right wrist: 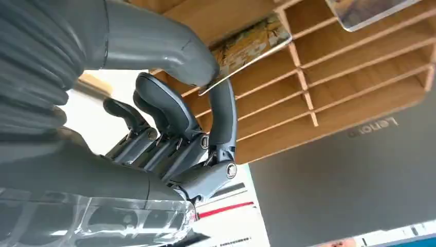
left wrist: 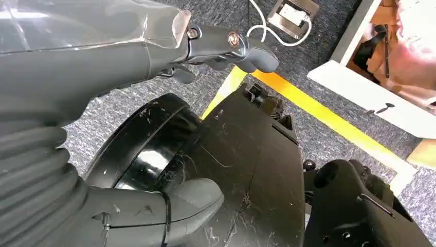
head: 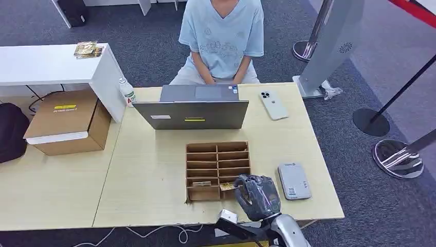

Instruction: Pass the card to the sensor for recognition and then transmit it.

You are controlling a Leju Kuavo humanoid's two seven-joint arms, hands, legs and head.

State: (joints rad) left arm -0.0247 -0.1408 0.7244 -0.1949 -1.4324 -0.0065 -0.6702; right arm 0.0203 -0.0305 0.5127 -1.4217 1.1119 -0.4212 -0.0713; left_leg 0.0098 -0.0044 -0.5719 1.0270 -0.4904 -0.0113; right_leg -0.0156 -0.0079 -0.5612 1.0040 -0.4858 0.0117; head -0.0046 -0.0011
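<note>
The right hand pinches a card between its thumb and one finger, the other fingers curled in beside it; the card's printed face is yellow and green, and in the head view it shows as a small light patch just left of the hand, over the near right compartments of the cardboard organizer. Another card stands in a near left compartment. Just right of the hand lies the grey sensor, flat on the table. Farther off stand a laptop, a phone and a bottle, with a person seated at the far side. The left hand hangs over the carpet, holding nothing, fingers loosely apart.
</note>
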